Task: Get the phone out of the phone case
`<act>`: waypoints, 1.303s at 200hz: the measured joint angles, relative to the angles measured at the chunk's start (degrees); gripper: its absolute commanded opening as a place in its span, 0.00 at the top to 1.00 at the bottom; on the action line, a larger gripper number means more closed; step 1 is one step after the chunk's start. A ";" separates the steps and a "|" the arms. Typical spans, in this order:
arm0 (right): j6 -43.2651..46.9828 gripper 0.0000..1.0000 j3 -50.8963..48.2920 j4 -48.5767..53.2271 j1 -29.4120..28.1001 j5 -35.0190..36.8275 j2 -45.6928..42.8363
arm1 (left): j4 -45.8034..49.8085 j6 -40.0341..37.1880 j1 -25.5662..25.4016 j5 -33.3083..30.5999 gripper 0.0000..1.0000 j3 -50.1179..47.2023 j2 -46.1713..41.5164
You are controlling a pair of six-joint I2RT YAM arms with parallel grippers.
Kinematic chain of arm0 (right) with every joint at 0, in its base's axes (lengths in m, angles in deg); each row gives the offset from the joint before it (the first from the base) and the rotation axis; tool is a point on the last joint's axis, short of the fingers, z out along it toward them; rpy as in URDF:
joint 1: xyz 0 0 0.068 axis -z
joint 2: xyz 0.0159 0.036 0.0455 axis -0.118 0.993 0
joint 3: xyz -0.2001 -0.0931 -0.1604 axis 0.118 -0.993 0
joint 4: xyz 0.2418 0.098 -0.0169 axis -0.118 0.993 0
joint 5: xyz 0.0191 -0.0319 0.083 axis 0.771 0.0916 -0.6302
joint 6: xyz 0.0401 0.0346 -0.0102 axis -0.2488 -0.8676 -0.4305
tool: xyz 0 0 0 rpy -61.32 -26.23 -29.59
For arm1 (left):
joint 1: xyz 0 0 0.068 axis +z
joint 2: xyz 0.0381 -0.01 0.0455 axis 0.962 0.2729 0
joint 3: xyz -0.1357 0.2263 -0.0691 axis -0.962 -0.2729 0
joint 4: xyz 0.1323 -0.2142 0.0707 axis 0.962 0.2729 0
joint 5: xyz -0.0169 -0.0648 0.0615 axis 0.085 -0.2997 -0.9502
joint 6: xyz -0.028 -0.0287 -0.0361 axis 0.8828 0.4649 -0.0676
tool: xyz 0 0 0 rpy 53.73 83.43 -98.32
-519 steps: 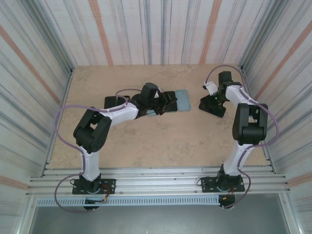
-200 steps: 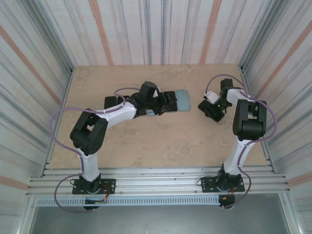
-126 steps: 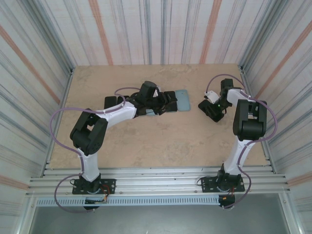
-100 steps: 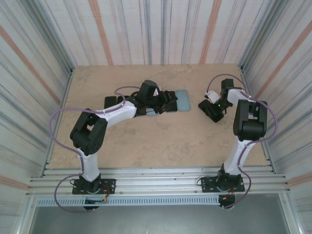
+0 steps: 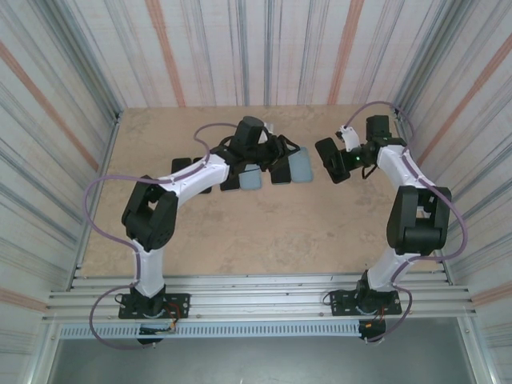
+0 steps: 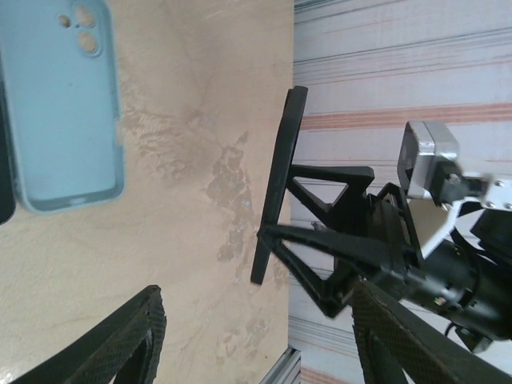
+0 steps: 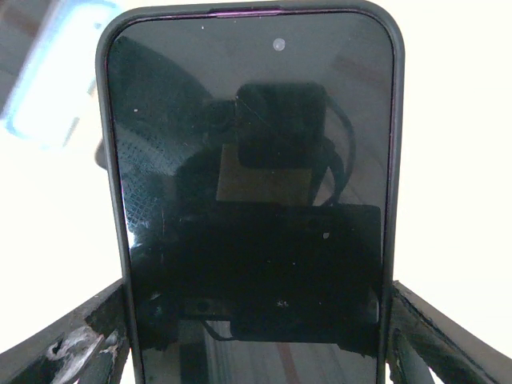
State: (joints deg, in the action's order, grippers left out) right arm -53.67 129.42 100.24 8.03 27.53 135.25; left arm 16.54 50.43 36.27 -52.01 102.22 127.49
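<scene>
Frame edge cuts phone (image 7: 256, 200) bottom; blue case (image 7: 46, 84) blurred.

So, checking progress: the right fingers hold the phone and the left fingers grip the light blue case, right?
No: the light blue case lies flat on the table, clear of the left fingers, per the left wrist view. The right fingers do hold the phone.

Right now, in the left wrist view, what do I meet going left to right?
Light blue rubbery phone case → black phone held edge-on → white and grey box on the right arm.
</scene>
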 measured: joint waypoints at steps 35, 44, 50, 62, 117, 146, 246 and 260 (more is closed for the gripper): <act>-4.94 0.50 -2.67 -0.52 -3.85 -4.02 -3.17 | 4.20 -4.90 -0.13 -0.68 0.42 4.22 0.68; -6.03 0.50 -2.95 -0.42 -4.57 -4.79 -3.85 | 5.42 -6.12 -0.26 -1.09 0.43 5.25 0.98; -6.64 0.51 -2.99 -0.39 -5.07 -5.35 -4.22 | 6.32 -6.99 -0.35 -1.29 0.43 6.05 1.29; -7.69 0.51 -2.99 -0.50 -5.84 -6.08 -4.87 | 8.31 -8.68 -0.55 -1.66 0.43 7.76 1.95; -10.45 0.51 -2.99 -0.35 -8.11 -8.66 -7.08 | 13.42 -13.33 -1.64 -3.04 0.57 11.26 3.67; -11.08 0.52 -2.99 -0.20 -9.14 -9.07 -7.10 | 14.32 -14.25 -1.68 -3.19 0.72 11.82 4.22; -15.82 0.13 -4.22 -3.58 -10.67 -9.66 -8.07 | 14.21 -14.08 -0.87 -2.43 0.89 12.87 4.28; -17.22 0.10 -5.73 -5.46 -10.62 -9.68 -9.84 | 14.05 -13.62 -0.39 -1.57 0.89 12.87 4.28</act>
State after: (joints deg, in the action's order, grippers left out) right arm -70.90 123.69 94.78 -2.59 17.85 125.41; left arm 30.60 36.81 35.88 -53.58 115.10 131.78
